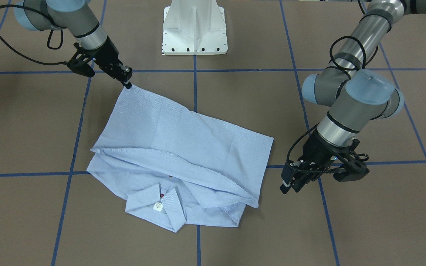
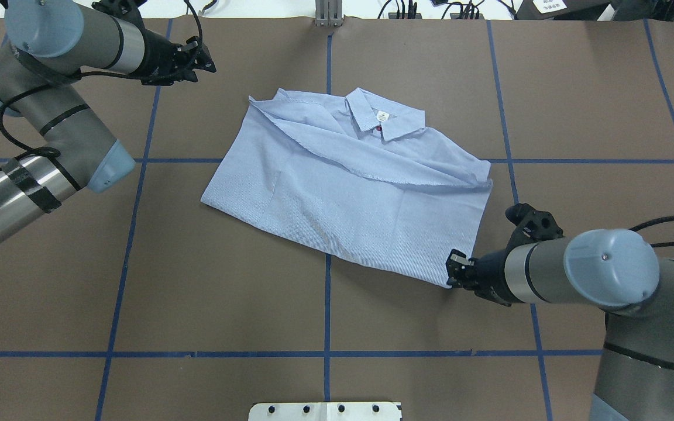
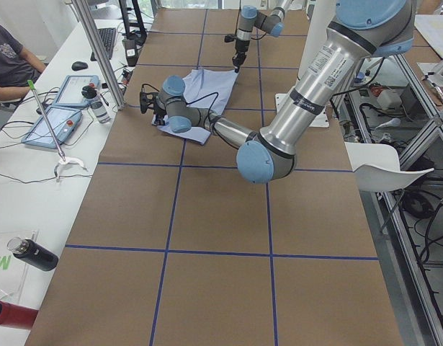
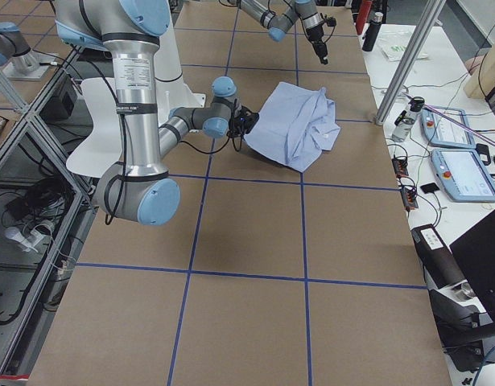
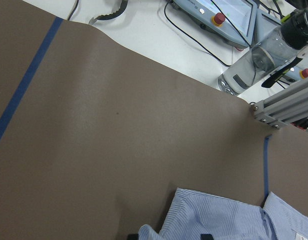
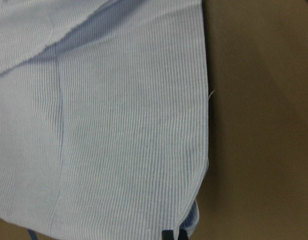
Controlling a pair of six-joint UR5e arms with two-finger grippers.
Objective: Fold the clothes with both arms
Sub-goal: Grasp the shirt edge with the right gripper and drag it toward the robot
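The light blue striped shirt (image 1: 183, 155) lies partly folded on the brown table, its collar, white label and red button on the side away from the robot; it also shows in the overhead view (image 2: 348, 193). My right gripper (image 1: 128, 84) is shut on the shirt's hem corner nearest the robot, raised above the table (image 2: 451, 270); the right wrist view shows its tips (image 6: 173, 234) closed on the fabric edge. My left gripper (image 1: 290, 187) is open and empty, off the shirt beside its shoulder end (image 2: 207, 58); the shirt's edge lies just before it (image 5: 169, 236).
The white pedestal base (image 1: 194, 29) stands at the robot's side of the table. Blue tape lines (image 2: 326, 304) grid the brown cover. An aluminium post (image 5: 284, 107), a bottle (image 5: 264, 60) and control tablets (image 4: 464, 173) stand along the far table edge.
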